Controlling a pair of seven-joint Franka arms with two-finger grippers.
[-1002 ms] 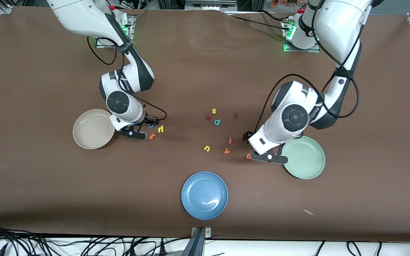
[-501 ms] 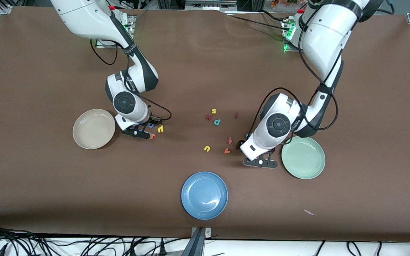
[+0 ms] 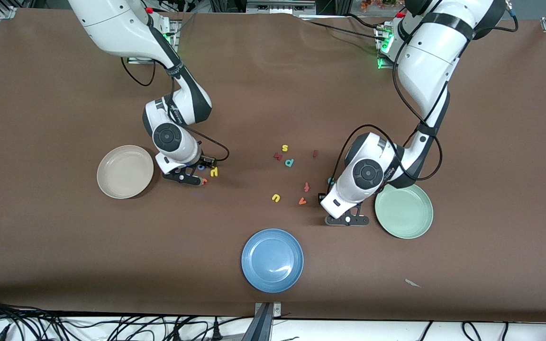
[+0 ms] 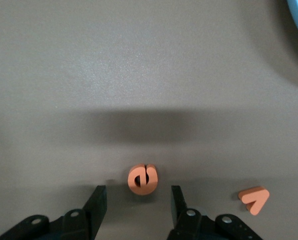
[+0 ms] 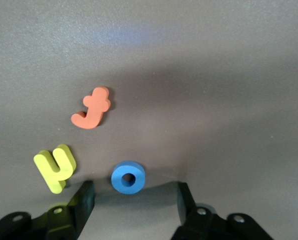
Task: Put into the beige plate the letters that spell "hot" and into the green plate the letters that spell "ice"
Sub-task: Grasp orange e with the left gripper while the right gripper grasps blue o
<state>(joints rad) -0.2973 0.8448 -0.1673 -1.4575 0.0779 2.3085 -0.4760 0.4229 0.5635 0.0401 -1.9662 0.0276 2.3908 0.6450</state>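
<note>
You're looking at a brown bench point(image 3: 64, 265), cables along its front edge. Left gripper point(image 4: 139, 207) jaws apart around orange e point(image 4: 143, 179). Right gripper point(image 5: 134, 205) jaws apart around blue o point(image 5: 128, 177), near beige plate point(image 3: 107, 187).

Letters all on the table, both plates bare

Yellow h point(image 5: 55, 168), blue o point(image 5: 128, 177) and orange t point(image 5: 92, 108) lie flat beside the beige plate point(image 3: 125, 171); orange e point(image 4: 143, 179) lies flat near the green plate point(image 3: 404, 210), teal c point(image 3: 331, 180) close by, red i point(image 3: 315, 153) farther off.

The brown table point(image 3: 55, 265) carries the beige plate point(image 3: 124, 171), green plate point(image 3: 404, 210), blue plate point(image 3: 272, 260) and scattered foam letters point(image 3: 290, 163).
</note>
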